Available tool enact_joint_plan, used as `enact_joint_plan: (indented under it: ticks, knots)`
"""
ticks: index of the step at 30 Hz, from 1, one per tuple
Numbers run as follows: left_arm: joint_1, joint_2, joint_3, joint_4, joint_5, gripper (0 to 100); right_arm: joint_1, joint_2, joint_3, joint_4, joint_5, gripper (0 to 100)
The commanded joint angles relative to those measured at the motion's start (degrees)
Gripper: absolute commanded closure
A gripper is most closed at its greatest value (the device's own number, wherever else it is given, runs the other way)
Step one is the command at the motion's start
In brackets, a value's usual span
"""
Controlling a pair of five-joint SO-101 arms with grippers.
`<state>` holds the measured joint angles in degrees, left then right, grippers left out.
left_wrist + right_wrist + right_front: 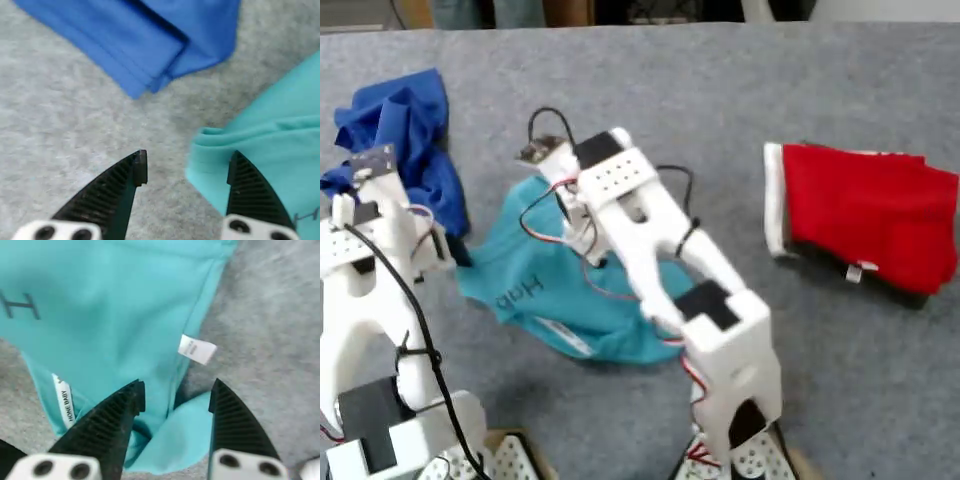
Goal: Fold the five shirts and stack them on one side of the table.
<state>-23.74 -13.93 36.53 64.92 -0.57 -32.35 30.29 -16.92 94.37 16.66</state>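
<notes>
Teal shirt [500, 265] lies crumpled on the table [720, 100]; left tool [189, 162] and right tool [177, 390] hover spread above its edges.

- My overhead feed showed a grey, felt-like table [720, 100] under even light.
- Past its far edge I made out a dark strip [650, 10] and a wooden piece [415, 10].
</notes>
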Motion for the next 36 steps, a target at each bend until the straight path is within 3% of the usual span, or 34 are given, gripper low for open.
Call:
enact_joint_plan:
  ticks: [1,5,12,17,25,30,33,36]
  knots:
    - [5.4,0.9,0.9,-2.5,0.5,73,-0.2,4.1,-0.6,-2.0,-0.5,79.2]
    - [9.9,3.8,1.5,-6.2,0.5,81,0.1,7.2,-0.7,-2.7,-1.1,97.9]
    - [8.7,8.4,-3.0,-6.9,0.2,97,8.3,1.6,-2.0,4.7,-0.9,96.2]
    - [7.6,7.9,-8.8,-4.2,0.2,97,13.1,-11.6,0.0,6.7,-0.6,93.9]
    - [13.6,7.8,-27.6,6.9,0.5,97,13.7,-35.9,15.5,6.2,-0.4,66.3]
    - [23.0,8.8,-33.8,4.7,1.4,97,17.8,-44.8,26.4,1.8,1.8,69.6]
    - [28.1,12.9,-34.2,0.9,9.8,96,23.2,-46.5,32.4,-1.4,1.8,74.3]
    - [30.6,19.8,-34.3,-2.1,18.0,82,28.0,-46.5,37.1,-4.7,1.8,79.6]
